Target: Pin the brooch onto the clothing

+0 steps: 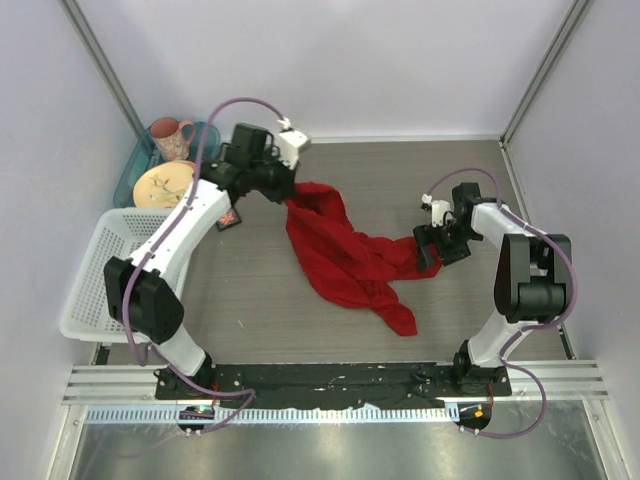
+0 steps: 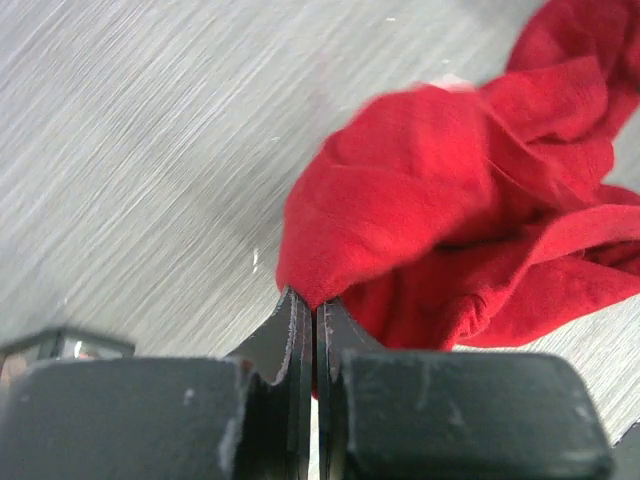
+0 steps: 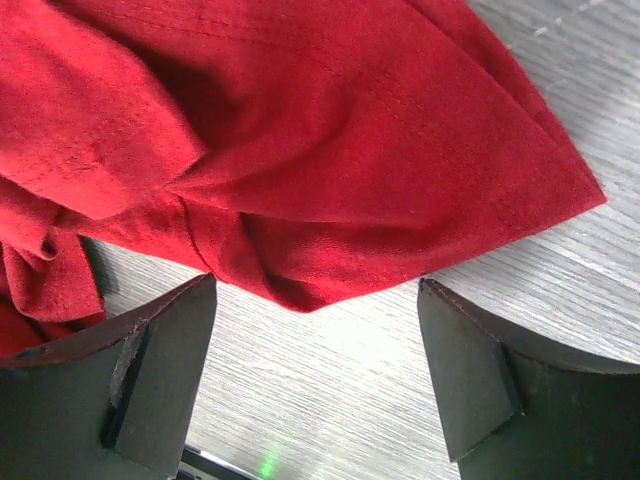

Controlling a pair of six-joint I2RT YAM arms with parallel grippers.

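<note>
The left end effector (image 2: 308,308) is clenched on a fold of the red T-shirt (image 1: 345,255), its two fingers pressed together with cloth pinched between the tips at the shirt's far-left end. The right end effector (image 3: 315,292) is released, its jaws spread wide either side of a pointed edge of the shirt, low over the tabletop (image 1: 250,300) but gripping nothing.

The shirt lies crumpled in a diagonal heap across the middle of the tabletop, between the two arms. We cannot find the brooch in any view. A pale speck shows at the top of the cloth in the left wrist view, but it is too small and blurred to name. A small dark box (image 1: 228,218) sits under the left arm, just beside the white basket (image 1: 90,270).

We judge the shirt is being spread out, with pinning not yet begun. The main risk is that the left pinch holds only a thin fold, so a firm pull could slip it free. If the right jaws close on several bunched layers, the cloth may stay twisted rather than flat. Dragging the heap leftward could also knock the dark box.
</note>
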